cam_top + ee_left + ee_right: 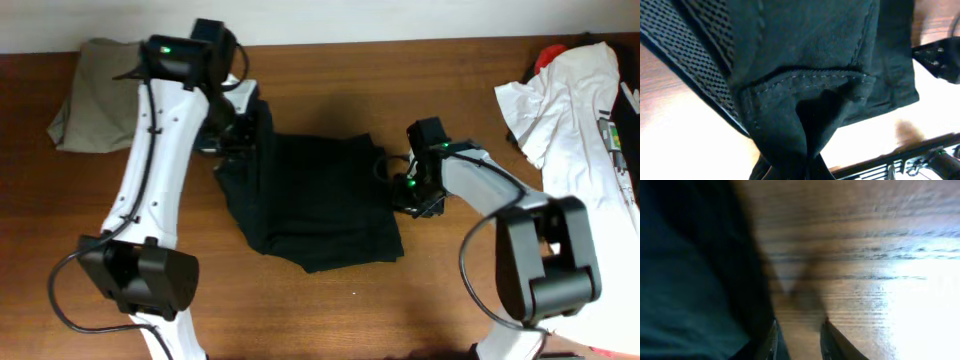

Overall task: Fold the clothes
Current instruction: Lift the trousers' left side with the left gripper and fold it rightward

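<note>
Trouble starts on the left, I judge. Well left of the black shorts [310, 200], a beige garment [95, 95] lies on the desk [330, 320], too far off to matter. The left fingers [236, 138] sit at the shorts' upper left corner, clamped on a bunch of fabric. In the left wrist view the cloth gathers into a tight pinch at the bottom edge, with a stitched hem and mesh lining showing above it. That grip takes a gathered wad, not a flat edge. Pulling it across could drag the layers crooked, or the mesh lining could spill out and leave a lumpy fold.

The shorts themselves lie mid-desk in a rough, skewed square. At their right edge the right fingers [398, 185] stand slightly apart and hold nothing. The right wrist view shows bare wood in the gap, with dark cloth just beside one finger. If they close where they are, they likely miss the cloth or catch only a top layer. A pull from the left arm would then slide the whole garment instead of folding it.

Well right of the shorts lies a white T-shirt [580, 90], too far off to snag.
</note>
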Motion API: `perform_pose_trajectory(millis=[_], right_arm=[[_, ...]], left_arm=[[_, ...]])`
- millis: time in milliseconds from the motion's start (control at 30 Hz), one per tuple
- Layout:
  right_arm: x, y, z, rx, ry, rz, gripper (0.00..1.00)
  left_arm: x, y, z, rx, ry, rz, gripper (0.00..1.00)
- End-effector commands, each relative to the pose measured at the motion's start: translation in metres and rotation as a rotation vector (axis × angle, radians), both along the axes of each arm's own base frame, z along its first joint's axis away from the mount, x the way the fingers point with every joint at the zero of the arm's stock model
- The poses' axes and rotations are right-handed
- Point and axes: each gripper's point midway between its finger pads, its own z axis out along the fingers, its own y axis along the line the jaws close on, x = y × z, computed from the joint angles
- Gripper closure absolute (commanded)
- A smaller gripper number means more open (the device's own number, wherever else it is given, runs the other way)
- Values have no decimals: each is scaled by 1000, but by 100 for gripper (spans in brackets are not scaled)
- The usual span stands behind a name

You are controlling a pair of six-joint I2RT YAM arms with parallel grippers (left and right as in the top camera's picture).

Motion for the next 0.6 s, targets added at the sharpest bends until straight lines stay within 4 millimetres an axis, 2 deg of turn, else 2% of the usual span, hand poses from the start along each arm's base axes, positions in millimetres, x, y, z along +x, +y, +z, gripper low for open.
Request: perform_pose_trajectory(millis=[0, 100, 233, 300, 567], right_arm=[[-7, -3, -22, -27, 53, 5, 74], [-7, -3, -24, -26, 54, 5, 78], [-7, -1, -26, -19, 63, -10, 86], [-7, -1, -27, -15, 64, -13, 86], [-3, 9, -25, 39, 51, -10, 87]], left_arm=[[-5, -19, 15, -43, -36, -24, 100], [-6, -37, 16, -51, -54, -55, 100], [-10, -80, 19, -86, -105, -142, 100], [-12, -95, 20, -96, -124, -170, 98], [-17, -122, 14, -113, -123, -193, 95]])
